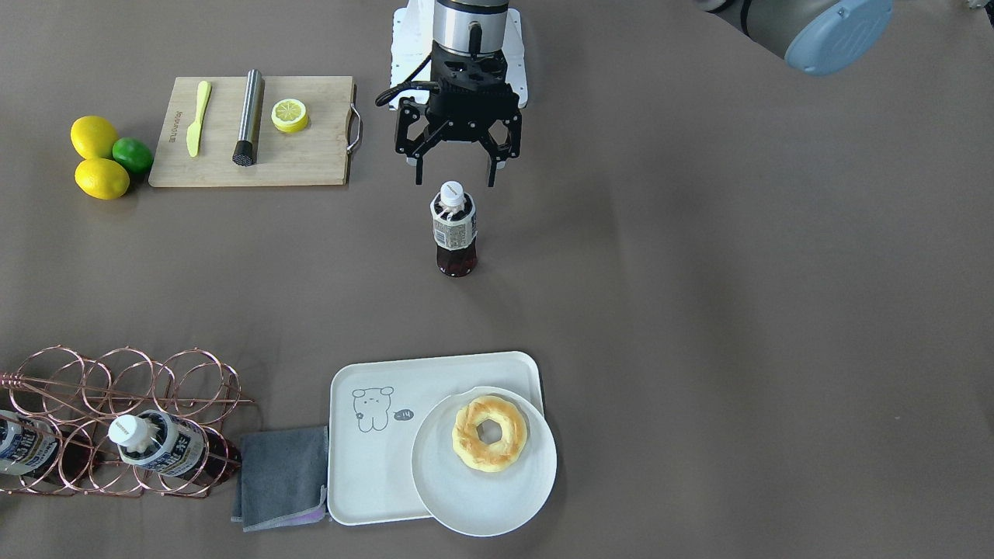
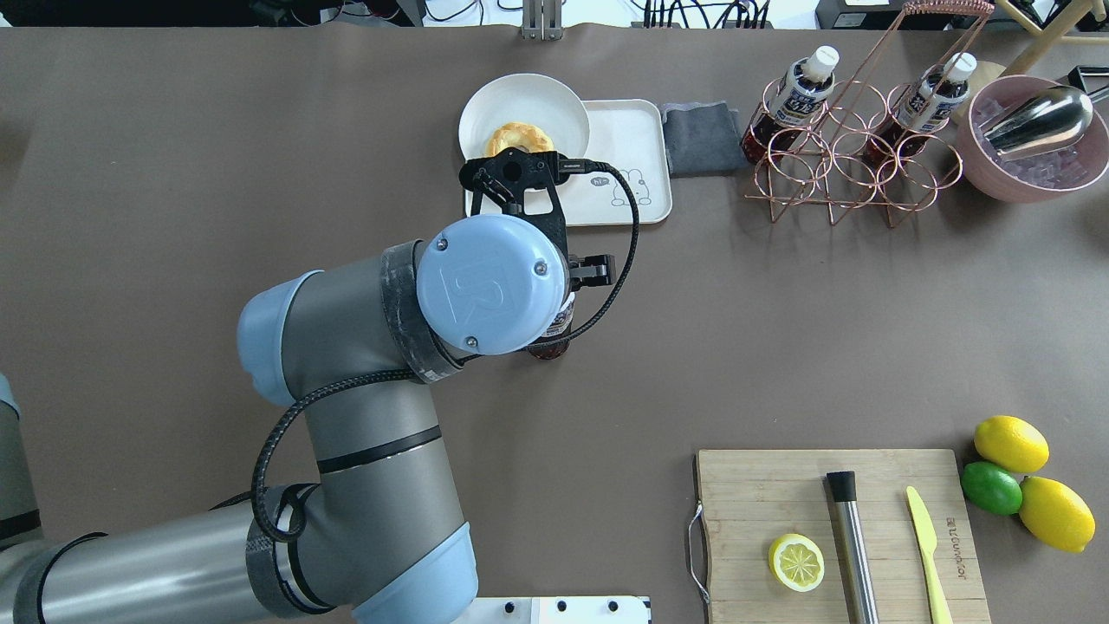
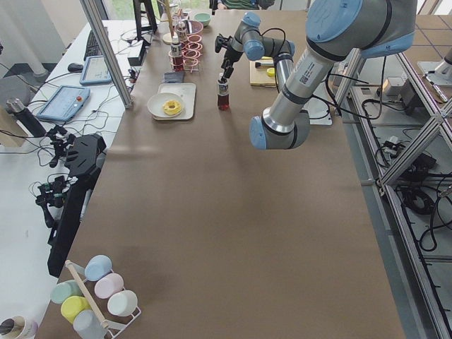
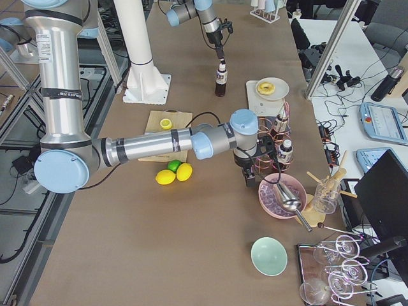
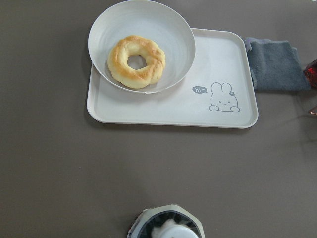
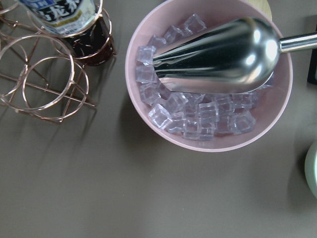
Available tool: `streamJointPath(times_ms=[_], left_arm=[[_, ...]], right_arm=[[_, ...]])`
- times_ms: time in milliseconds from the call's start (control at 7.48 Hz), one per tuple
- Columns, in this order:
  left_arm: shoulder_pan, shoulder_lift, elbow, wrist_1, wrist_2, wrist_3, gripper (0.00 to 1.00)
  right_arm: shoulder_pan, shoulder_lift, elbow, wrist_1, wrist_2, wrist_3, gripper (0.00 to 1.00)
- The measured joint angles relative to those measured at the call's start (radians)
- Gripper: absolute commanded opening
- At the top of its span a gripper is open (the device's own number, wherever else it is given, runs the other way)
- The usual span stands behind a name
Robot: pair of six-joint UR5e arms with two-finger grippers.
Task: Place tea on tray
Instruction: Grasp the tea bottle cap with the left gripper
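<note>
The tea [image 1: 454,233], a small clear bottle of dark red-brown drink with a white cap, stands upright on the table, apart from the tray. My left gripper [image 1: 456,175] hangs open just above and behind its cap, fingers spread and touching nothing. The cap shows at the bottom edge of the left wrist view [image 5: 171,229]. The white tray [image 1: 365,466] with the line drawing lies beyond it, also seen from the left wrist [image 5: 173,109]. My right gripper [image 4: 247,172] is over by the pink bowl; it is open.
A round white plate [image 1: 481,505] with a donut [image 1: 489,432] overlaps the tray. A grey cloth [image 1: 283,477] and a copper rack [image 1: 116,388] with two alike bottles [image 1: 159,444] lie beside it. A pink ice bowl [image 6: 213,147] holds a steel scoop [image 6: 223,54]. A cutting board [image 1: 311,155] is nearer the robot.
</note>
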Motion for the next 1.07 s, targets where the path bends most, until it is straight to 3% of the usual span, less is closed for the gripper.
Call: streamJointPath(times_ms=[535,802,936,1070], left_arm=[[0.038,0.005,0.02,0.005,0.087,-0.005,0.71],[0.045,0.001,0.026,0.005,0.1,-0.005,0.39],[0.046,-0.002,0.026,0.005,0.101,-0.005,0.01],[0.046,-0.003,0.025,0.005,0.102,-0.005,0.0]], right_arm=[[0.007,-0.001,-0.012,0.02,0.002,-0.002,1.0],[0.008,-0.001,-0.013,0.02,0.002,-0.003,1.0],[0.008,-0.001,-0.013,0.02,0.002,-0.004,1.0],[0.008,-0.001,-0.012,0.02,0.002,-0.004,1.0]])
